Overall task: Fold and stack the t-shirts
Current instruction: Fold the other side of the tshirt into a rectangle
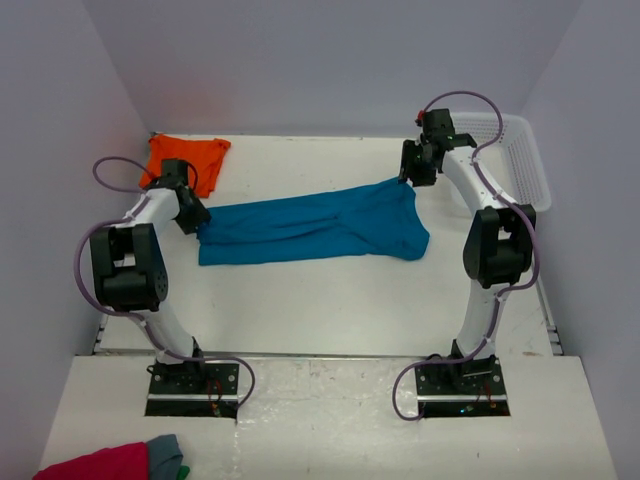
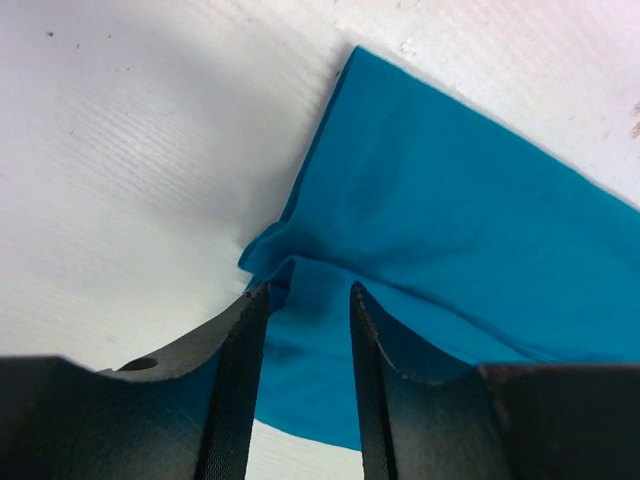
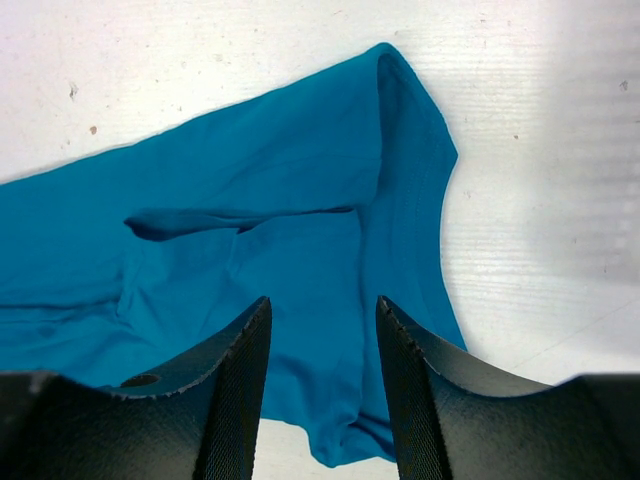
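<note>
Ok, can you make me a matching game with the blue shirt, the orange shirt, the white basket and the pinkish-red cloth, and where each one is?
Things:
1. teal-blue cotton t-shirt
2. bright orange cotton t-shirt
3. white plastic basket
4. crimson-pink cloth

Places:
A. far right of the white table
B. near left corner, down in front
C. spread across the table's middle
D. far left corner of the table

Pairs: 1-C, 2-D, 3-A, 4-B.
</note>
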Controlling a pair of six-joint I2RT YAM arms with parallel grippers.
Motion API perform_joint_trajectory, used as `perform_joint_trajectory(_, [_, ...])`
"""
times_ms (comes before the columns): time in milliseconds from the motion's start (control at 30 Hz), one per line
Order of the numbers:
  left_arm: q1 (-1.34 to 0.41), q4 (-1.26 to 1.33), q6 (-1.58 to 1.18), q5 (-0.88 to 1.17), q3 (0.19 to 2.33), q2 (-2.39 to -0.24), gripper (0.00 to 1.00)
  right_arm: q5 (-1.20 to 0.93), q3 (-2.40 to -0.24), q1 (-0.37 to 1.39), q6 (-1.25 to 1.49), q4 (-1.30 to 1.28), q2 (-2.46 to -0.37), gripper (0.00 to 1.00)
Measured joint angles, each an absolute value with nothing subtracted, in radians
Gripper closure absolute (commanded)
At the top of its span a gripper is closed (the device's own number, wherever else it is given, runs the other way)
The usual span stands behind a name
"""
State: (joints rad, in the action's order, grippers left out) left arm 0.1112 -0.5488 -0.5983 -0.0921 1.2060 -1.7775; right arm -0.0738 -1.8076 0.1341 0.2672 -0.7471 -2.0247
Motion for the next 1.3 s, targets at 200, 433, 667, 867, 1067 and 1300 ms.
perform_joint_trajectory(200, [0.111,-0.545,-0.598,-0.08,1.24,-1.786,0.78,-0.075,-1.808,0.131,0.268,-0.747,-2.025,0.53])
perform_joint_trajectory(433, [0.111,-0.547,-0.591,-0.058,1.24,-1.786,0.69,-0.075,-1.808,0.13,0.268,-0.747,-2.025,0.52])
perform_joint_trajectory(667, [0.111,-0.564,-0.591,-0.077,1.24,-1.785,0.64,-0.076,-1.804,0.13,0.268,-0.744,-2.025,0.52])
perform_joint_trajectory(867, [0.111,-0.569,-0.591,-0.086,1.239,-1.778,0.64,-0.08,-1.786,0.13,0.268,-0.743,-2.024,0.52])
perform_joint_trajectory(1067, [0.111,-0.567,-0.591,-0.082,1.217,-1.777,0.66,-0.083,-1.779,0.13,0.268,-0.741,-2.024,0.52])
perform_joint_trajectory(1300, [0.111,-0.566,-0.591,-0.081,1.21,-1.778,0.66,-0.085,-1.778,0.128,0.268,-0.741,-2.024,0.52])
